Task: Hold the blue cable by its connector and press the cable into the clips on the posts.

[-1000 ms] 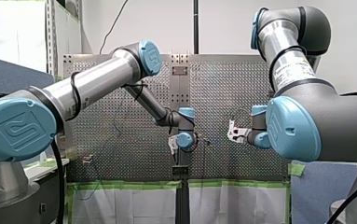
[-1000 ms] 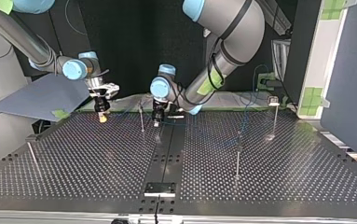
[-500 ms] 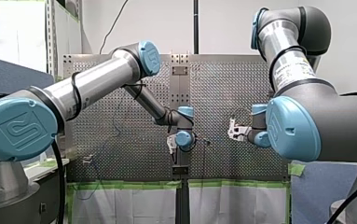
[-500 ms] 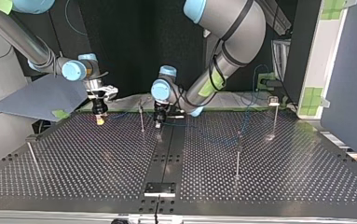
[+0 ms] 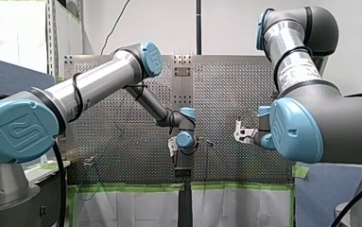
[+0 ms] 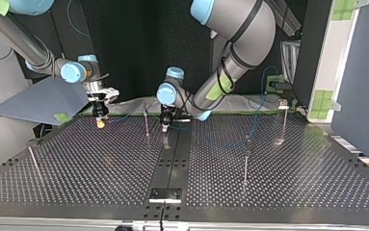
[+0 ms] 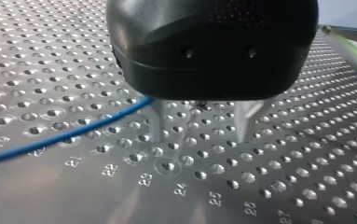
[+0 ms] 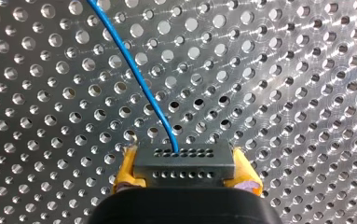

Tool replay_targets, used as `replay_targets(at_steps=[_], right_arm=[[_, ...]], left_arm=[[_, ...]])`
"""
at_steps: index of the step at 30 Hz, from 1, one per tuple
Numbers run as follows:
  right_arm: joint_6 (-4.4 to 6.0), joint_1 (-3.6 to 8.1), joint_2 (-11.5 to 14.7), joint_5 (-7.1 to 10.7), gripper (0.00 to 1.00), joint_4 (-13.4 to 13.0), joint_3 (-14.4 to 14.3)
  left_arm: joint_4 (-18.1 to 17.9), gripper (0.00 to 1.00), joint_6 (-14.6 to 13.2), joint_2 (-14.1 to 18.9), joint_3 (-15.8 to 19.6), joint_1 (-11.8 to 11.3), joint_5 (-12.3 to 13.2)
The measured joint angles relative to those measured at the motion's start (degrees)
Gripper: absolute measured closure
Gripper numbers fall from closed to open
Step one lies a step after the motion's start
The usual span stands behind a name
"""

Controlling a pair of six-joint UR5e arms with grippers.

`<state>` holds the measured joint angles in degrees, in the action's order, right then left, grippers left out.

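In the right wrist view my right gripper has its yellow pads shut on a black connector. The blue cable leaves the connector and runs ahead over the perforated plate. In the left wrist view my left gripper is open, its metal fingers apart with nothing between them. The blue cable passes just beside one finger. In the top view my right gripper hangs at the far left and my left gripper near the middle. A thin post stands between them.
More posts stand on the perforated table: one at the top view's right middle, one at the far right, one at the near left. A black block sits at the near edge. Blue cable hangs at the far right.
My left gripper has kept its fingers open. My right gripper has shifted a little toward the top view's left with the connector still in it.
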<state>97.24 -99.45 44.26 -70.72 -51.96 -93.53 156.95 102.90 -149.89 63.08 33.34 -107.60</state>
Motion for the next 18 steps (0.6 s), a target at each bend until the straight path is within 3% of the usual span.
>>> replay_targets(at_steps=[18], right_arm=[[-0.04, 0.06, 0.01, 0.91, 1.0, -0.19, -0.05]], left_arm=[[7.86, 0.0, -6.58, 0.37, 0.0, 0.96, -3.16]])
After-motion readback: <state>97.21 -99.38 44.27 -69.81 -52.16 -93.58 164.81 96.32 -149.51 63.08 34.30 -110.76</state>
